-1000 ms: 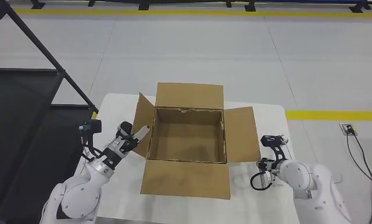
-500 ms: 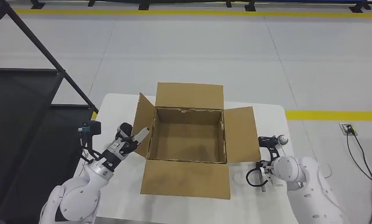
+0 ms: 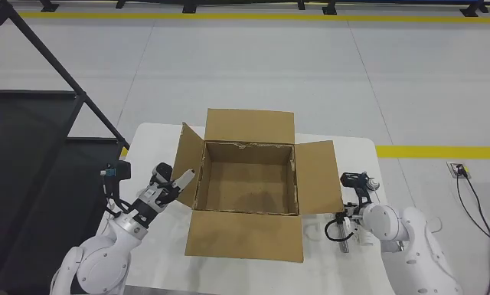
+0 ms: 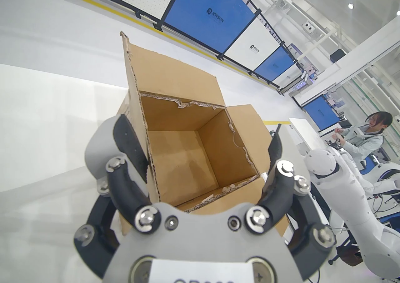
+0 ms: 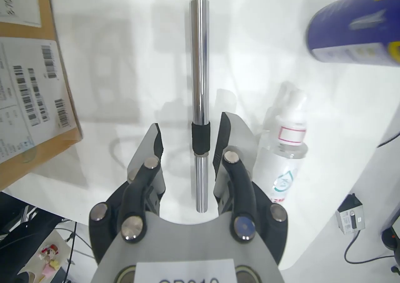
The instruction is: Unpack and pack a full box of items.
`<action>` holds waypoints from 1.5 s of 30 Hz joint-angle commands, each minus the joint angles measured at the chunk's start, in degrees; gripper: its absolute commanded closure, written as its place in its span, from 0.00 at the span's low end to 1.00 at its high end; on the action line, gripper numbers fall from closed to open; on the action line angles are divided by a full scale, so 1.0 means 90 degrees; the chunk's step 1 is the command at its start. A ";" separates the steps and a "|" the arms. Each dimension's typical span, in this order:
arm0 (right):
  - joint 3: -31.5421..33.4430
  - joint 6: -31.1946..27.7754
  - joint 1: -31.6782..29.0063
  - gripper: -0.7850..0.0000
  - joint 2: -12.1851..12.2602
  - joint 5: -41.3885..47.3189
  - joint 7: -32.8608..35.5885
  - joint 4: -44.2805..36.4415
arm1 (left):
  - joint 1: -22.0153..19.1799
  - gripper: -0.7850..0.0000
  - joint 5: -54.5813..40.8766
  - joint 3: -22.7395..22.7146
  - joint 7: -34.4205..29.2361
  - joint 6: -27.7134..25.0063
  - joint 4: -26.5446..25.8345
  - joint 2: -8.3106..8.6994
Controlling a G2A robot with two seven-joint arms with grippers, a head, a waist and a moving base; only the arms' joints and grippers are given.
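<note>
The open cardboard box (image 3: 249,126) stands in the middle of the white table, and its inside (image 4: 178,156) looks bare. My left gripper (image 3: 178,177) is open at the box's left flap (image 4: 134,103), whose edge runs between the fingers (image 4: 125,140). On the right side of the table, my right gripper (image 5: 190,137) hangs open just above the tabletop. A shiny metal rod (image 5: 200,56) with a black band lies lengthwise between its fingers (image 5: 225,134), which do not touch it. In the top view that gripper (image 3: 344,229) is beside the box's right flap.
A clear bottle with a white cap (image 5: 282,153) lies close beside the right gripper. A blue can (image 5: 353,31) lies farther out past the bottle. The labelled box flap (image 5: 28,84) is on the rod's other side. The table edge (image 3: 379,153) is near.
The right arm's gripper has opened from nearly closed, and has hardly moved from its place. The left arm has barely shifted.
</note>
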 commanded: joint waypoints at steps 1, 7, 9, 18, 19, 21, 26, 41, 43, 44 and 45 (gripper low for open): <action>0.0188 -0.0068 -0.0163 0.52 0.0033 0.0081 -0.0020 -0.0536 | 0.0010 0.00 0.0005 0.0001 0.0001 -0.0014 -0.0011 0.0007; 0.1012 -0.0757 -0.0402 0.24 0.0144 0.0917 -0.0298 -0.1691 | 0.0031 0.00 0.0018 0.0032 -0.0010 -0.0037 -0.0038 0.0024; 0.1234 -0.1162 -0.0360 0.27 0.0174 0.1401 -0.0465 -0.1648 | 0.0050 0.00 0.0008 0.0031 0.0018 -0.0044 -0.0046 0.0029; 0.1038 -0.2312 0.0529 0.55 0.0269 0.2803 -0.0286 -0.0292 | 0.0321 0.00 -0.0037 -0.0120 0.0292 -0.0064 -0.0172 0.0050; 0.0989 -0.2348 0.0602 0.54 0.0278 0.2857 -0.0250 -0.0185 | 0.0355 0.00 -0.0043 -0.0145 0.0309 -0.0063 -0.0184 0.0054; 0.0908 -0.2416 0.0709 0.53 0.0295 0.2947 -0.0230 -0.0044 | 0.0414 0.00 -0.0044 -0.0182 0.0335 -0.0057 -0.0209 0.0060; 0.0693 -0.2647 0.0791 0.55 0.0332 0.3238 -0.0202 0.0077 | 0.0503 0.00 -0.0024 -0.0193 0.0393 -0.0063 -0.0265 0.0069; 0.0129 -0.2211 0.0728 0.51 0.0435 0.3023 -0.0416 -0.0228 | 0.0661 0.00 -0.0021 -0.0224 0.0434 -0.0124 -0.0360 0.0102; 0.0174 -0.2044 0.0639 0.40 0.0459 0.2890 -0.0519 -0.0425 | 0.0685 0.00 -0.0034 -0.0242 0.0424 -0.0129 -0.0369 0.0108; 0.0226 -0.1927 0.0581 0.21 0.0475 0.2783 -0.0571 -0.0544 | 0.0695 0.00 -0.0039 -0.0250 0.0422 -0.0133 -0.0375 0.0111; 0.0276 -0.1811 0.0505 0.07 0.0489 0.2697 -0.0626 -0.0688 | 0.0704 0.00 -0.0044 -0.0256 0.0421 -0.0137 -0.0379 0.0113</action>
